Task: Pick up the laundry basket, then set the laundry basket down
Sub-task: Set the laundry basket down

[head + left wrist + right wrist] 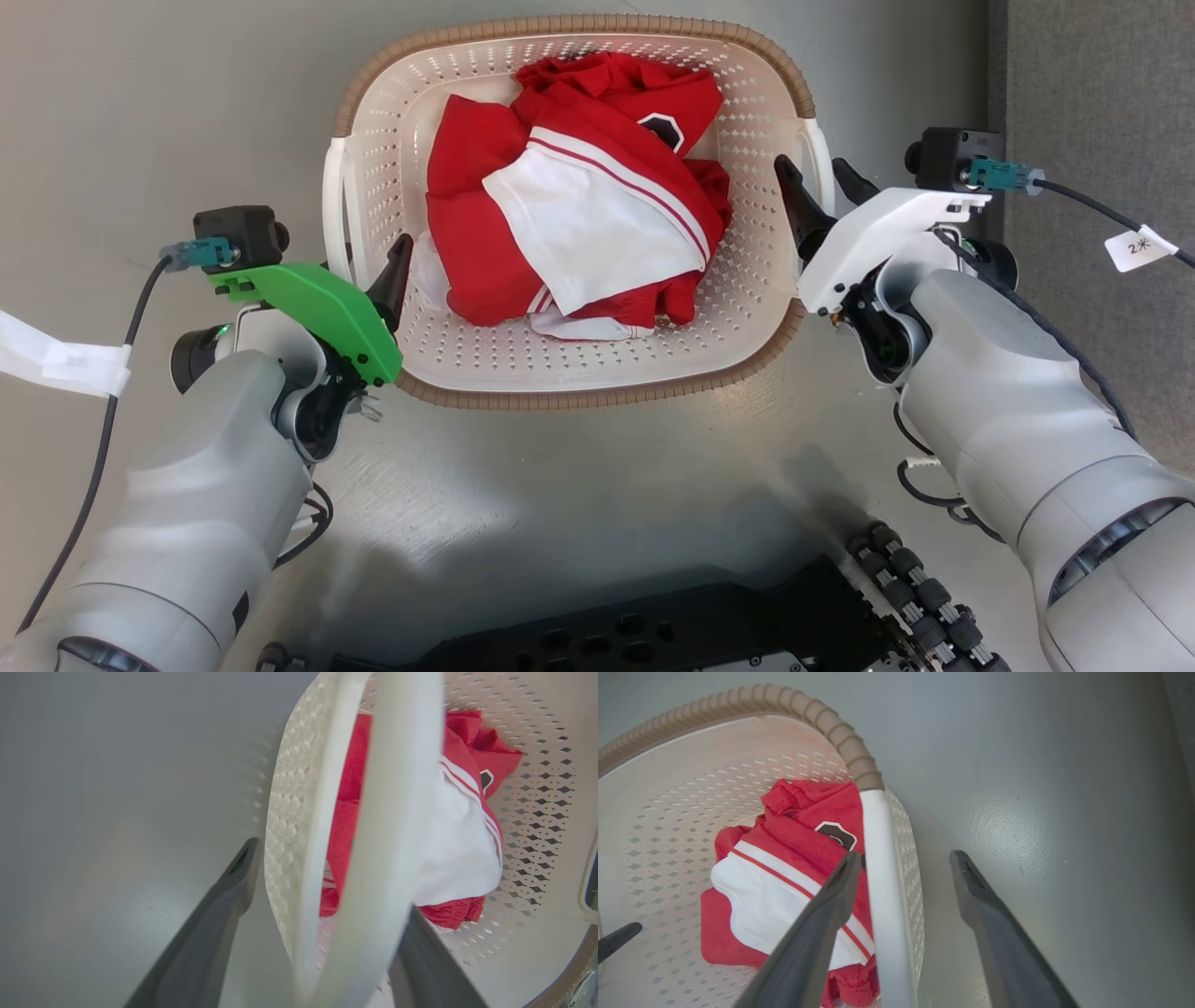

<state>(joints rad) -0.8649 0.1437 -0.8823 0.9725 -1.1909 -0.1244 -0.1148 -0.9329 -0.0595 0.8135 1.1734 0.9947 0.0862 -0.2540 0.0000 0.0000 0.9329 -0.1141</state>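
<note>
The cream perforated laundry basket (569, 26) with its brown woven rim sits on the grey floor, with red and white clothes (579, 196) inside. My left gripper (373, 254) is open at the basket's left white handle (331, 201). In the left wrist view that handle (397, 812) passes between the spread fingers of the left gripper (329, 877), one finger outside the wall and one inside. My right gripper (810, 164) is open astride the right handle (822, 149). The right wrist view shows this handle (880, 882) within the right gripper (905, 856), close to the inner finger.
My black wheeled base (653, 635) lies just below the basket at the bottom of the head view. A darker grey strip (1092, 75) runs along the right edge. Cables hang from both wrist cameras, one with a white tag (1139, 247).
</note>
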